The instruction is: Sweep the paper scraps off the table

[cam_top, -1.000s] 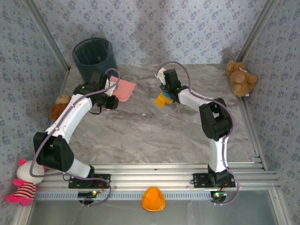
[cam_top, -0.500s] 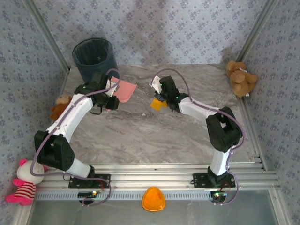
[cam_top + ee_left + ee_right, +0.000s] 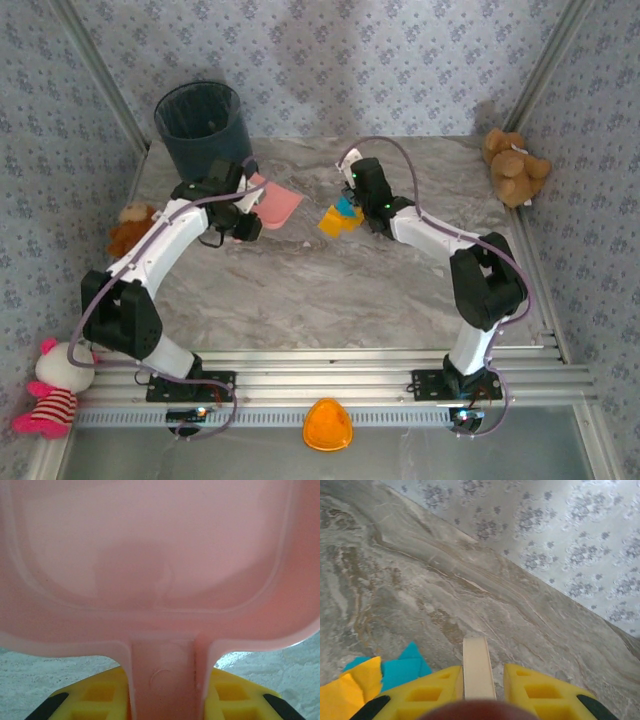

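Left claw (image 3: 162,702) clamped on pink dustpan (image 3: 150,555) handle, mouth facing paper scraps (image 3: 338,217) on far worktop (image 3: 330,290). Right claw (image 3: 479,690) pinches flat stick (image 3: 477,660) (pusher, likely) beside scraps, poised to sweep.

Paper scraps (image 3: 338,217) — orange-yellow & cyan bits, bunched flat at mid-back of marble-veined table (image 3: 330,290).

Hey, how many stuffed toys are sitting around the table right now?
3. A brown teddy bear at the far right, a second brown plush at the left edge, only partly visible, and a pink-and-white doll at the near left corner. Others may be hidden.
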Motion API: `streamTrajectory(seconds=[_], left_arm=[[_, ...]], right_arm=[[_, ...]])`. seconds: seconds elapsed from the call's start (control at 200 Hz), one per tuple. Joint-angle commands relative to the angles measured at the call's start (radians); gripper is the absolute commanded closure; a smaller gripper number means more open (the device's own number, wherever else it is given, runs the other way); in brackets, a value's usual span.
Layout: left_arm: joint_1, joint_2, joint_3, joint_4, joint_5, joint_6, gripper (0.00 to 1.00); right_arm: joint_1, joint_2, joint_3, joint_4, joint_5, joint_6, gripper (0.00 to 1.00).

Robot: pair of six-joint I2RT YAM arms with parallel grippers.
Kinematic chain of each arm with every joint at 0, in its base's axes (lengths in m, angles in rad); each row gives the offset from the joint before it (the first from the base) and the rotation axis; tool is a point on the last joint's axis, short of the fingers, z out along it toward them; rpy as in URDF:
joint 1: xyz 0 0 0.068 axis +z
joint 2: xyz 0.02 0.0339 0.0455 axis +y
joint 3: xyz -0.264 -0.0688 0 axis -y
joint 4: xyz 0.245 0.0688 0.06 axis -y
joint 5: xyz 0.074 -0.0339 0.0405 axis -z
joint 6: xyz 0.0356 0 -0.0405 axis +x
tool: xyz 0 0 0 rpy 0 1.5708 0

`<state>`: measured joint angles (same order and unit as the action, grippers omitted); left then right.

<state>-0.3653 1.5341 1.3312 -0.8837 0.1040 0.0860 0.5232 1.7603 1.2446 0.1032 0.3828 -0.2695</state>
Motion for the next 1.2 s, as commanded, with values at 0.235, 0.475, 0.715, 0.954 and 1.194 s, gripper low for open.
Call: streamTrajectory(seconds=[0.235,0.475,0.715,0.954,1.194], left_arm=[[-0.087,0.143,0.052,-0.121,-0.005,0.061,1.00],[-0.143,0.243,0.117,-0.200,0.012,0.069,1.00],[-0.169,0.324,0.179,-0.259,0.020,0.076,1.00],[-0.180,0.378,0.217,-0.289,0.001,0.073,1.00],[-0.185,0.412,0.225,-0.294,0.014,0.081,1.00]], right_arm=[[-0.078,-0.025,-0.016,0.080,-0.062,0.091,1.00],[-0.104,0.002,-0.003,0.113,-0.139,0.076,1.00],[-0.103,0.034,0.003,0.146,-0.187,0.032,1.00],[-0.090,0.060,0.004,0.145,-0.208,0.026,1.00],[-0.066,0.071,-0.010,0.142,-0.223,0.003,1.00]])
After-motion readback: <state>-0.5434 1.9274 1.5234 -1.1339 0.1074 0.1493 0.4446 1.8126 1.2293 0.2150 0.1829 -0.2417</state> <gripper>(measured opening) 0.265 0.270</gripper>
